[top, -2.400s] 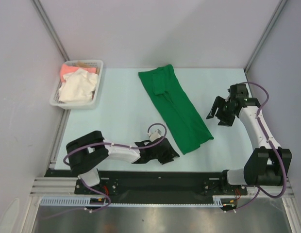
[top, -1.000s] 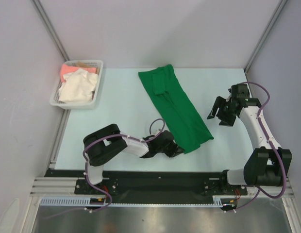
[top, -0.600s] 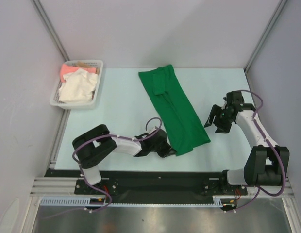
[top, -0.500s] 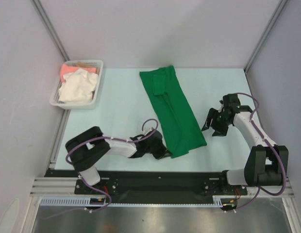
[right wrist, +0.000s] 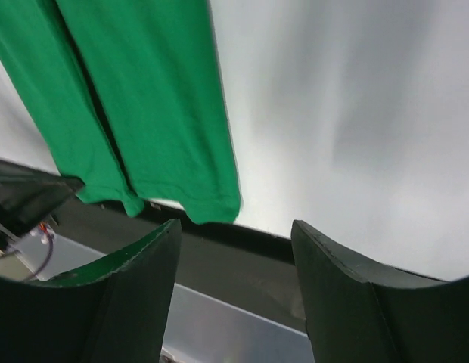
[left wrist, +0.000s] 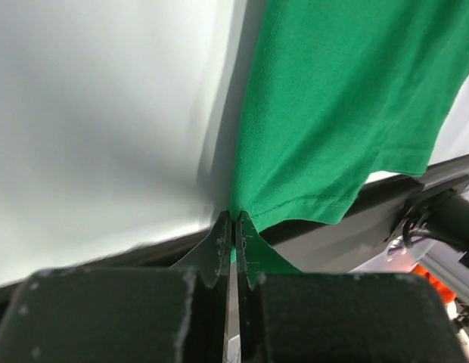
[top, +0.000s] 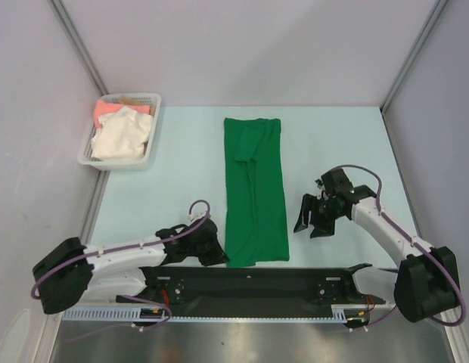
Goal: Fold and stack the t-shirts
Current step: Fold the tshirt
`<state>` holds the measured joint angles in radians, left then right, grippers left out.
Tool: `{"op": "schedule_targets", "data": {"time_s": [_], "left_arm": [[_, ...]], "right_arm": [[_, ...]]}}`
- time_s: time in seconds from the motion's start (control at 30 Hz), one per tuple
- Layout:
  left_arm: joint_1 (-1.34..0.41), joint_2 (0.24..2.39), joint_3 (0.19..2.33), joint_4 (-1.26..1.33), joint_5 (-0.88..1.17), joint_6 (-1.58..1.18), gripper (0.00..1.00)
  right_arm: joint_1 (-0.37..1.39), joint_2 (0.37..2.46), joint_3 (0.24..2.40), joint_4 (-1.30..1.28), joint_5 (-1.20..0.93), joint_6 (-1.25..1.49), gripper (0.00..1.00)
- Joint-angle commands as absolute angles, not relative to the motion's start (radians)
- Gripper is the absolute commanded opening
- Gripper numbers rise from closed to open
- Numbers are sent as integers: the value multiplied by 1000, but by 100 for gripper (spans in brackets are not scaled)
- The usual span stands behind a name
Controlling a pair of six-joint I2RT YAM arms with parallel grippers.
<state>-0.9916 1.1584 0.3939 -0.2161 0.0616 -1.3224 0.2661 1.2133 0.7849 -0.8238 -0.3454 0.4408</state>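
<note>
The green t-shirt (top: 255, 189) lies as a long narrow strip down the middle of the table, its near hem over the front edge. My left gripper (top: 219, 255) is shut on the shirt's near-left corner (left wrist: 242, 227); the cloth (left wrist: 340, 106) stretches away from the fingers. My right gripper (top: 306, 227) is open and empty, just right of the shirt's lower part; the shirt (right wrist: 144, 98) shows beyond its fingertips (right wrist: 325, 249). The cream-white t-shirt (top: 119, 136) and the salmon-pink t-shirt (top: 107, 111) lie crumpled in the basket.
The white lattice basket (top: 153, 128) stands at the table's far left corner. The black front rail (top: 250, 276) runs along the near edge under the shirt's hem. Grey walls and metal posts enclose the table on three sides.
My left gripper has taken the shirt's near corner and dragged it left and toward me, turning the slanted shirt straight. My right gripper has moved in toward the shirt, lower on the table.
</note>
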Motion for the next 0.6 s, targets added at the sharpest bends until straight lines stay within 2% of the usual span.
{"op": "schedule_targets", "data": {"time_s": [0.0, 0.07, 0.13, 0.17, 0.23, 0.27, 0.3, 0.43, 0.57], "left_arm": [[-986, 1034, 361, -361, 37, -1264, 4], [-986, 1011, 351, -365, 28, -1259, 6], [-986, 1003, 353, -370, 25, -1255, 17], [-986, 997, 356, -370, 22, -1256, 26], [-986, 970, 353, -376, 14, -1262, 37], [-986, 953, 353, -380, 9, -1272, 46], [-986, 937, 347, -390, 5, -1275, 49], [-986, 847, 345, -451, -44, -1290, 53], [-986, 805, 327, -372, -37, -1260, 47]], "right_arm": [[348, 1134, 729, -836, -403, 531, 66], [400, 1114, 678, -819, -431, 569, 65], [469, 1112, 652, -805, -440, 594, 65], [485, 1103, 619, -790, -449, 627, 64], [529, 1095, 586, -733, -477, 659, 63], [544, 1098, 557, -718, -479, 670, 62], [561, 1106, 543, -703, -488, 686, 62], [584, 1129, 505, -621, -477, 696, 58], [584, 1126, 503, -585, -443, 696, 51]]}}
